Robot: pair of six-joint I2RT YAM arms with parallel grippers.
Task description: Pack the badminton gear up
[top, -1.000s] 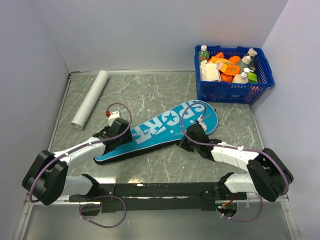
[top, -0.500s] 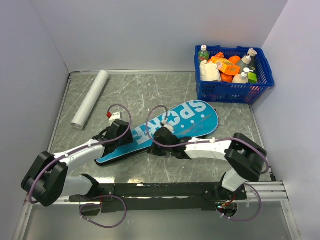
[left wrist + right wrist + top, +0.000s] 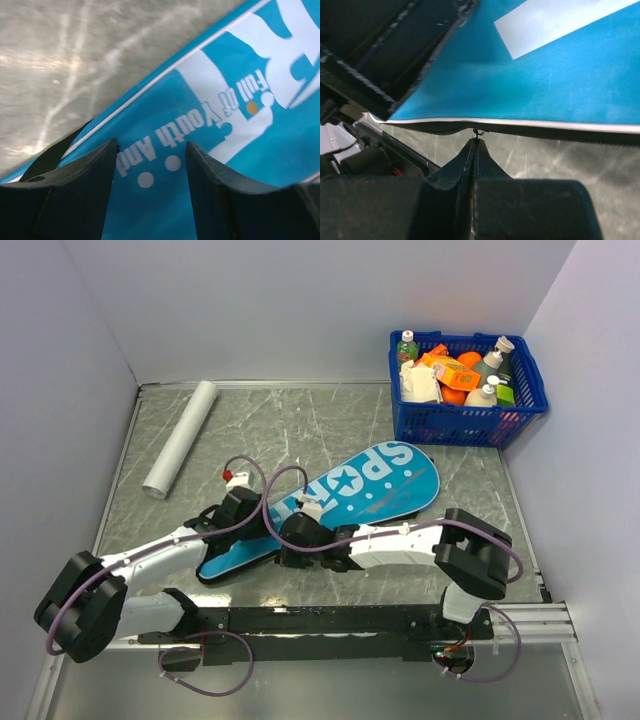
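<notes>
White shells and black joints make up both arms (image 3: 165, 548). Purple cables (image 3: 246, 464) loop alongside. The left gripper (image 3: 151, 150) has black fingers (image 3: 75, 195).

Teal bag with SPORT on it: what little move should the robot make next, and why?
Probably slide the metal zipper pull along the edge of the long teal racket-shaped bag toward its narrow end: the right fingers are pinched shut on it, and the left fingers stand open over that end.

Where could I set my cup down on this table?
Bare tabletop between the white roll and blue basket, and right of the teal bag. Crowded where the left gripper and right gripper meet the bag.
</notes>
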